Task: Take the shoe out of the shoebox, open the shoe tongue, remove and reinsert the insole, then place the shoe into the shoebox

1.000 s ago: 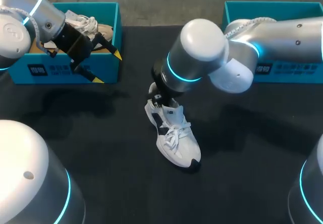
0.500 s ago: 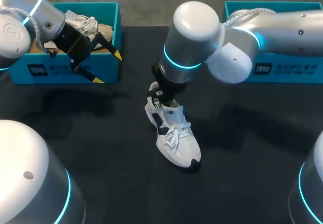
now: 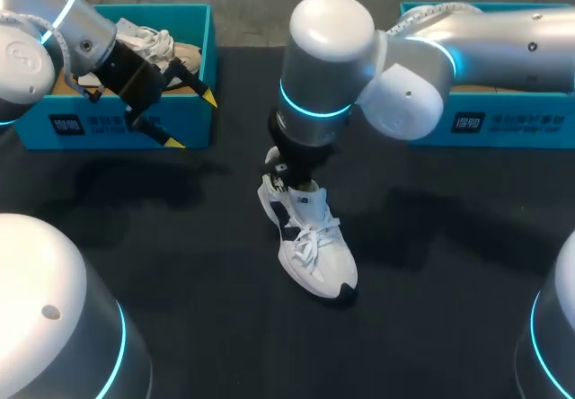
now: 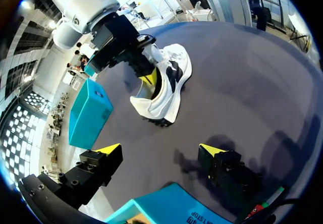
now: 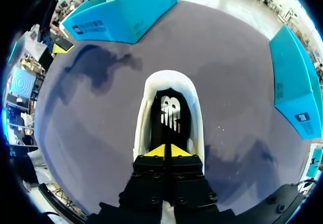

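Broadly, your stock at this moment, by descending bulk:

1. Bench (image 3: 180, 237): dark top, carrying everything below.
2. Right arm (image 3: 332, 66): comes in from your right and stands over the middle of the bench, wrist pointing down at the shoe's collar.
3. Left arm (image 3: 54, 39): at the far left, over the left shoebox.
4. Left shoebox (image 3: 117, 125) and right shoebox (image 3: 503, 129): teal, at the far corners and well apart. The left one holds a second shoe (image 3: 157, 44).
5. Shoe (image 3: 310, 237): white with dark panels, out of its box, upright on its sole mid-bench between the two shoeboxes.
6. Left end effector (image 3: 190, 120): fingers spread and holding nothing, at the left shoebox's front wall.
7. Right end effector (image 5: 165, 152): tips pressed together, down inside the shoe's collar at the tongue end.
8. Insole (image 5: 169, 113): black and seated in the shoe, its heel end clear of those tips. Its edge is not caught between them.

Step in hand, as judged: adjusting the shoe's tongue. Your next move calls for opening the fingers and bringing them astride the tongue, with the shoe kept down on the bench.
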Controlling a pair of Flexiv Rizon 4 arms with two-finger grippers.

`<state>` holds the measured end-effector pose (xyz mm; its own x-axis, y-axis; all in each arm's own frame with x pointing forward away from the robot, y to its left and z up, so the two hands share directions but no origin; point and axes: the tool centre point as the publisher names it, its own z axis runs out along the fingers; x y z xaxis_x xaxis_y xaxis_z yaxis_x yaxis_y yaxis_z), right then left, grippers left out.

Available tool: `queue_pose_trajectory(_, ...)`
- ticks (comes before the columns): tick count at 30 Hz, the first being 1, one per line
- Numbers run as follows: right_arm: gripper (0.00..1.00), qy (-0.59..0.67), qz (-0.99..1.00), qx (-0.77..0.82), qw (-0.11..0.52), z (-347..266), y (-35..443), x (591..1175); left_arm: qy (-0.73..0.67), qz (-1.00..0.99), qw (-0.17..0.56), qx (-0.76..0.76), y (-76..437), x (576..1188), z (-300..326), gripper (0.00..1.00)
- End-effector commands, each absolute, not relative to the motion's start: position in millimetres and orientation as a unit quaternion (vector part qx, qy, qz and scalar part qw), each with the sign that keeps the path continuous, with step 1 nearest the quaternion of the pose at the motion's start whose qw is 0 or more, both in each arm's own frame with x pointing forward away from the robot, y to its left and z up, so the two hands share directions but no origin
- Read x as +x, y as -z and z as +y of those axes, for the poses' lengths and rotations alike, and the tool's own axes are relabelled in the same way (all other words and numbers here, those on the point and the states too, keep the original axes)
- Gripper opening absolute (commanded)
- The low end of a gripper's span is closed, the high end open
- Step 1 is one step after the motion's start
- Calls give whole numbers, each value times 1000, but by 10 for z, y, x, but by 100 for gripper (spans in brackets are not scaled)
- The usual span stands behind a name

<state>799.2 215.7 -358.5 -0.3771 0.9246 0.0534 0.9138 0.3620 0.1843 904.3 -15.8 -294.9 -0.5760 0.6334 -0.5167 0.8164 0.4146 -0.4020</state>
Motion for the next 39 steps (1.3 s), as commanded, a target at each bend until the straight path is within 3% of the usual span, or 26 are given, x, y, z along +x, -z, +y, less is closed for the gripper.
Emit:
queue_pose_trajectory(1, 17, -86, 824, 559, 28, 2134, 3553, 7948, 317, 829, 143, 438, 2946, 9038, -159, 100)
queue_pose_trajectory(3, 19, -83, 825, 559, 27, 2131, 3547, 7942, 317, 829, 143, 438, 2946, 9038, -159, 100)
queue_pose_trajectory(4, 28, -77, 825, 559, 24, 2125, 3539, 7930, 317, 829, 143, 438, 2946, 9038, -159, 100)
queue_pose_trajectory(8, 45, -70, 827, 558, 19, 2123, 3545, 7909, 317, 829, 143, 438, 2946, 9038, -159, 100)
queue_pose_trajectory(11, 49, -67, 826, 559, 16, 2125, 3562, 7895, 317, 829, 143, 438, 2946, 9038, -159, 100)
queue_pose_trajectory(14, 63, -65, 827, 559, 14, 2125, 3571, 7891, 317, 829, 143, 438, 2946, 9038, -159, 100)
queue_pose_trajectory(18, 72, -62, 827, 559, 10, 2115, 3578, 7876, 317, 829, 143, 438, 2946, 9038, -159, 100)
queue_pose_trajectory(19, 81, -61, 827, 559, 9, 2110, 3586, 7859, 317, 829, 143, 438, 2946, 9038, -159, 100)
queue_pose_trajectory(21, 86, -60, 826, 561, 8, 2108, 3588, 7849, 317, 829, 143, 438, 2946, 9038, -159, 100)
queue_pose_trajectory(23, 99, -59, 824, 563, 9, 2101, 3576, 7818, 317, 829, 143, 438, 2946, 9038, -159, 100)
queue_pose_trajectory(39, 96, -58, 813, 580, 14, 1994, 3500, 7626, 317, 829, 143, 438, 2946, 9038, -159, 100)
